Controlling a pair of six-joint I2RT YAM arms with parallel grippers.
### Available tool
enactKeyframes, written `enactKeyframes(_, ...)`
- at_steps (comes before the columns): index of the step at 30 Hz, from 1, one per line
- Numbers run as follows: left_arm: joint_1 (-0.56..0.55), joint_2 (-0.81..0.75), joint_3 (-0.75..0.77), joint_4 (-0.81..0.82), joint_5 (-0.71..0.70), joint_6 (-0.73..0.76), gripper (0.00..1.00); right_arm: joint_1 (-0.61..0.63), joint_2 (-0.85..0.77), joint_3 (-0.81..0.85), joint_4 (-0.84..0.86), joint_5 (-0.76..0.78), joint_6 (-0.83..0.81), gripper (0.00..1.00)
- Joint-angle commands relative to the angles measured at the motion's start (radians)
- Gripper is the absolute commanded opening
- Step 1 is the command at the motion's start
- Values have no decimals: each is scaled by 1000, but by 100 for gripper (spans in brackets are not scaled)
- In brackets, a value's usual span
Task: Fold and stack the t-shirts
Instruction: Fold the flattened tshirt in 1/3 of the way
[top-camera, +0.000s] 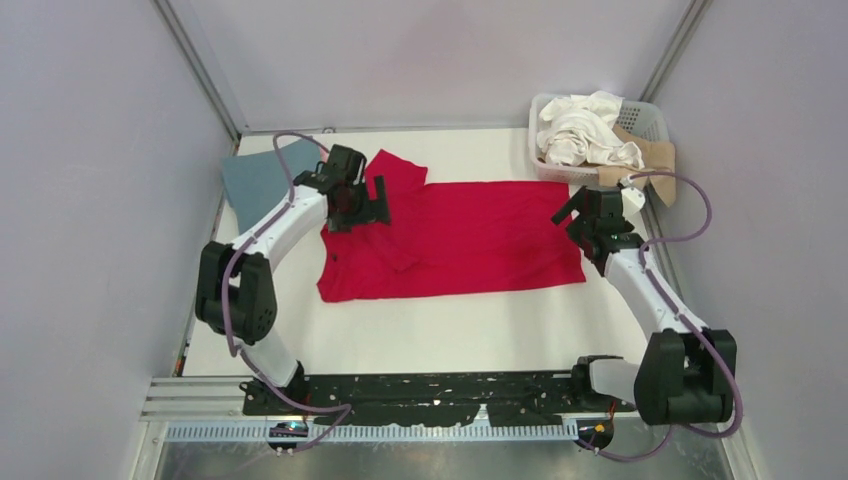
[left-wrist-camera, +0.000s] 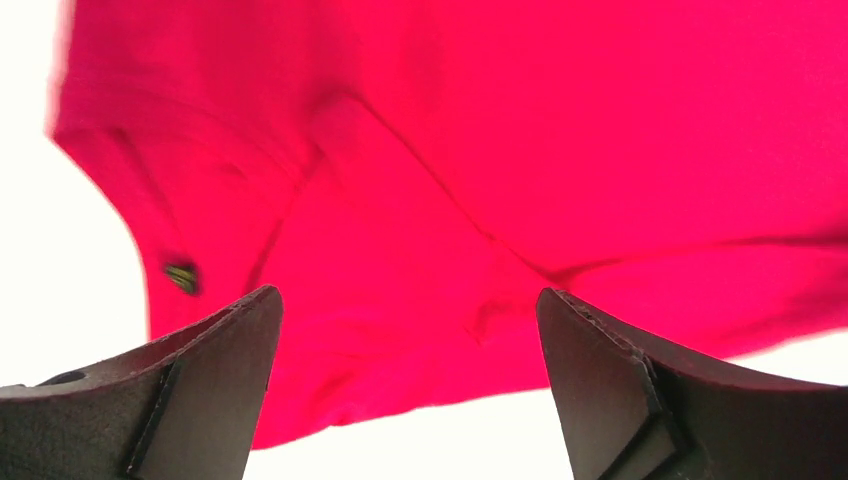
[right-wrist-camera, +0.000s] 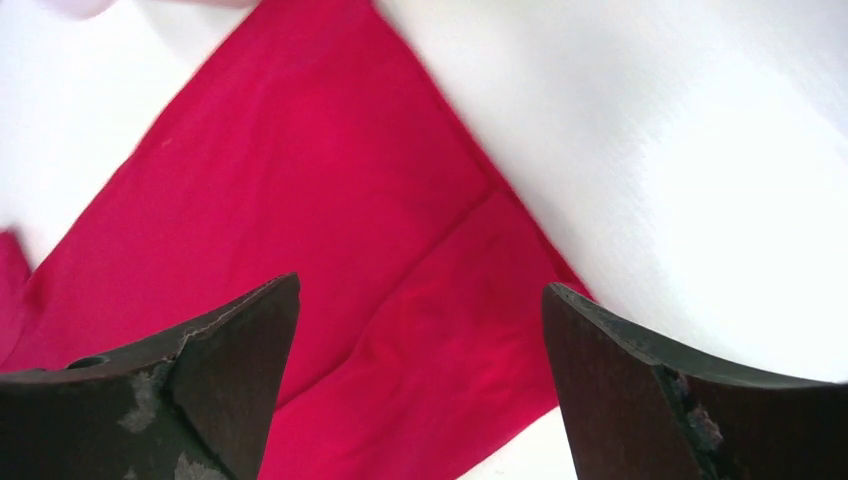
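Note:
A bright red t-shirt (top-camera: 470, 240) lies spread flat across the middle of the white table, neck to the left, one sleeve folded inward. It fills the left wrist view (left-wrist-camera: 480, 150) and shows in the right wrist view (right-wrist-camera: 330, 230). My left gripper (top-camera: 372, 205) is open and empty above the shirt's upper left part near the sleeve. My right gripper (top-camera: 572, 212) is open and empty over the shirt's right hem corner. A dusty teal-blue t-shirt (top-camera: 262, 180) lies folded at the back left. White t-shirts (top-camera: 585, 130) and a tan one (top-camera: 655, 160) are heaped in the basket.
A white slotted plastic basket (top-camera: 650, 118) stands at the back right corner. Grey walls close in the table on three sides. Bare white table (top-camera: 430, 330) lies between the red shirt and the arm bases.

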Motion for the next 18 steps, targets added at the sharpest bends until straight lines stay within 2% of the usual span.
enactKeyframes(1,-20,-118,-187,171,309,-37,100,81,-94,-87,113,-158,-111,95)
enactKeyframes(7,-86,-106,-261,214,332,-71,100,137,4,-134,225,-298,-128,95)
enactKeyframes(18,-93,-10,-248,244,330,-92,100,147,138,-127,230,-287,-132,95)
